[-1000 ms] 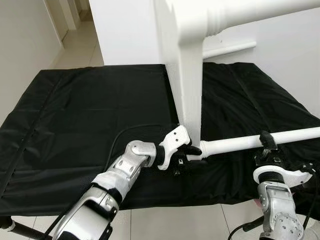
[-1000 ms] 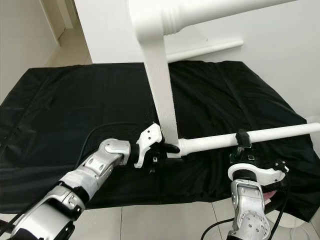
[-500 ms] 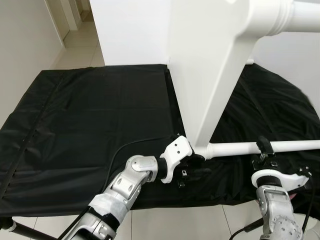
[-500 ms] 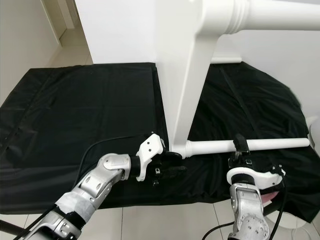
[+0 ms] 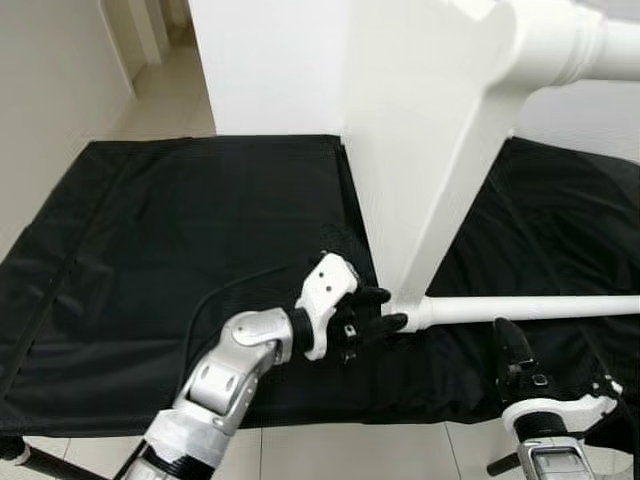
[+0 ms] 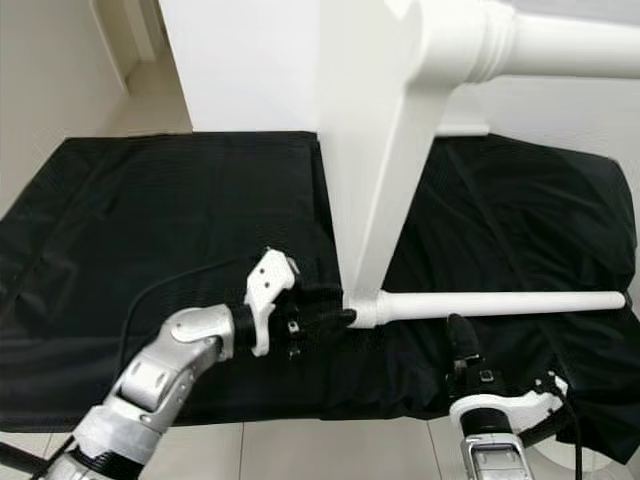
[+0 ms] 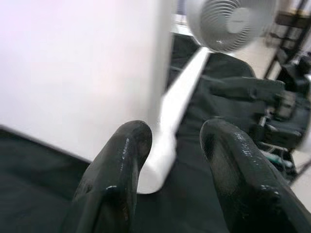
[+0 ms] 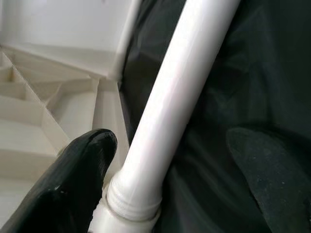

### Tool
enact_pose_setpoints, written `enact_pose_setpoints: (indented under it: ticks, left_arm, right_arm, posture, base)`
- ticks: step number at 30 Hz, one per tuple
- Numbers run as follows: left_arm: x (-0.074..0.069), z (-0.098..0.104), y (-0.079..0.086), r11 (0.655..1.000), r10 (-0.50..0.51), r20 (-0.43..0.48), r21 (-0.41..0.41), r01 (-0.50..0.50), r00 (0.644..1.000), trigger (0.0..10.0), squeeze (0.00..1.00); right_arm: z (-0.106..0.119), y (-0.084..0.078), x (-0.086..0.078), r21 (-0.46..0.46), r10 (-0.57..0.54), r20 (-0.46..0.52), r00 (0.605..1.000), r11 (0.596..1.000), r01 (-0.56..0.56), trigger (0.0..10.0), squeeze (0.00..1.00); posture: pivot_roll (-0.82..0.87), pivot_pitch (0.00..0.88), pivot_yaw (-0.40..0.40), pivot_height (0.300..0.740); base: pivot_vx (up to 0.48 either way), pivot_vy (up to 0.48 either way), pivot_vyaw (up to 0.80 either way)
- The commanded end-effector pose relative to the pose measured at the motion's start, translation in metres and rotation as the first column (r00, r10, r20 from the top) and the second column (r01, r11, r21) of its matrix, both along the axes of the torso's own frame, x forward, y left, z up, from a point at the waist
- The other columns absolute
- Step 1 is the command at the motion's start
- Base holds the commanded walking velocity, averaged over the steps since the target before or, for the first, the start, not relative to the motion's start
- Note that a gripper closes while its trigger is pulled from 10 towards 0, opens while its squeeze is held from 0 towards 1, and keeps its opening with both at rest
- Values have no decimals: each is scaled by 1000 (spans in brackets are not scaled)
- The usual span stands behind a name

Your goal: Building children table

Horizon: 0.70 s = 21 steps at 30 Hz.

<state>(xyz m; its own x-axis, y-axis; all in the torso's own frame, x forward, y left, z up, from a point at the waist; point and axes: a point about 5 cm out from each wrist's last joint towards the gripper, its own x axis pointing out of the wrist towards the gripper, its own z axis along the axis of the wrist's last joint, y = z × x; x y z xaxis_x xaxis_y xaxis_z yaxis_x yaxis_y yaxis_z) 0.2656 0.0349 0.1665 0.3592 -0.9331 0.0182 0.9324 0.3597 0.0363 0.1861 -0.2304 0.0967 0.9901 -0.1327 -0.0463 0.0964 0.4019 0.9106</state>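
The white children's table stands on its edge on the black cloth [image 5: 180, 220], its top [image 5: 420, 150] upright. A lower leg [image 5: 530, 308] sticks out sideways to the right just above the cloth, and an upper leg [image 5: 600, 45] sticks out high up. My left gripper [image 5: 390, 308] is open at the lower leg's base, where it joins the top; in the left wrist view its fingers [image 7: 121, 160] frame the leg [image 7: 175, 107]. My right gripper [image 6: 460, 340] is open just below the leg's middle, with the leg [image 8: 180, 97] between its spread fingers [image 8: 77, 165], untouched.
The cloth covers a work table, with pale floor tiles showing at the back left and along the front edge. A white wall [image 5: 260, 60] rises behind the table. A white fan [image 7: 228, 22] stands beyond the leg's far end.
My right gripper has come off the lower leg and now sits below it, open. The table top has turned to show more of its broad face. My left gripper stays by the leg's base.
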Motion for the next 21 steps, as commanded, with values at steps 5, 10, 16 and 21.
enact_pose_setpoints:
  ticks: [5, 10, 16, 21]
  left_arm:
    - [-7, 6, 13, 998, 56, -13, 4, -56, 998, 10000, 0]
    - [-10, 10, 15, 997, 78, -18, -5, -78, 997, 10000, 0]
    - [-12, 11, 15, 996, 87, -31, -3, -87, 996, 10000, 0]
    - [-13, 11, 16, 996, 88, -42, 3, -88, 995, 10000, 0]
  right_arm:
    - [17, 17, 6, -18, 61, 36, 997, 998, -61, 10000, 0]
    - [37, 24, 13, -91, 113, 103, 988, 990, -104, 10000, 0]
    - [41, 26, 12, -100, 115, 123, 986, 990, -103, 10000, 0]
    - [48, 18, 13, -135, 85, 135, 987, 989, -67, 10000, 0]
  posture:
    - [-59, 15, -6, 740]
    - [-55, 10, -15, 740]
    - [-55, 7, -14, 740]
    - [-60, 0, -8, 740]
  base:
    - [0, 0, 0]
    - [0, 0, 0]
    - [0, 0, 0]
    - [0, 0, 0]
